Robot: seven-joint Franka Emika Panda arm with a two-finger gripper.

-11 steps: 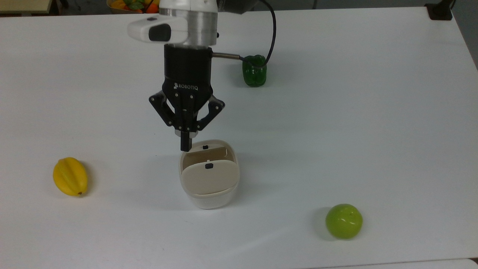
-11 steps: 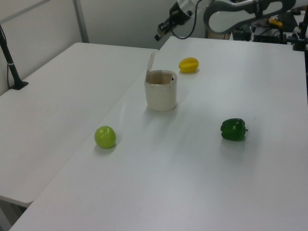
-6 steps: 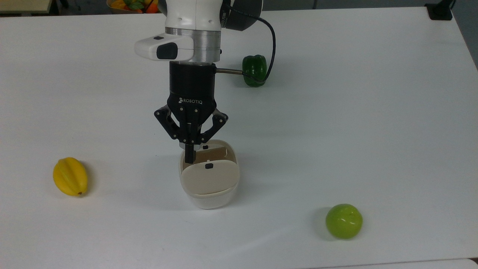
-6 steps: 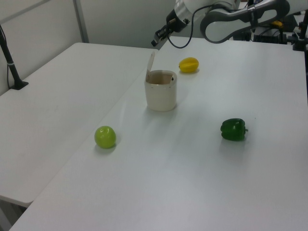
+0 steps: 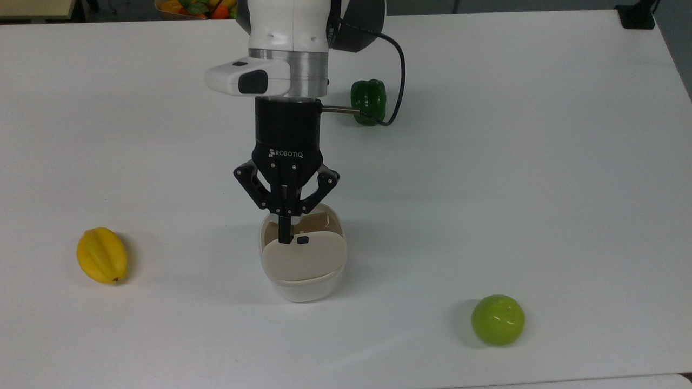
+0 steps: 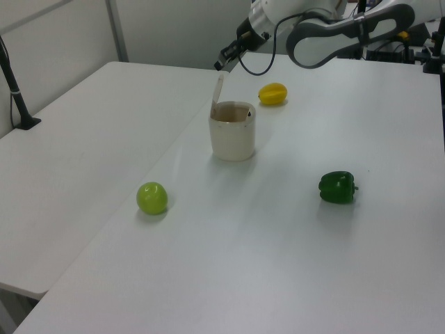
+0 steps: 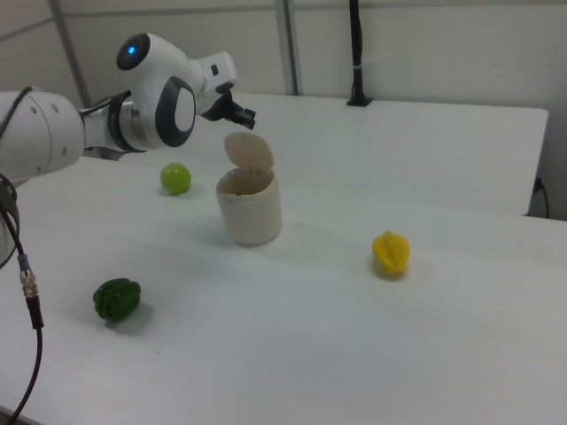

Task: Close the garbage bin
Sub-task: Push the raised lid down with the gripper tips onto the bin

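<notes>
Jaws of my gripper [image 5: 286, 236] were pinched together, holding nothing, tips just above the raised lid [image 5: 303, 255] of the garbage bin [image 5: 303, 286], which stood open mid-table [image 5: 540, 162].

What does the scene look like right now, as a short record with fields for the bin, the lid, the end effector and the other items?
bin: garbage bin, cream tub, upright on white table
lid: beige lid open, standing up from the rim
end effector: end effector, fingers together, near the lid's top edge
other items: yellow starfruit, green apple, green bell pepper, all apart from the bin
</notes>
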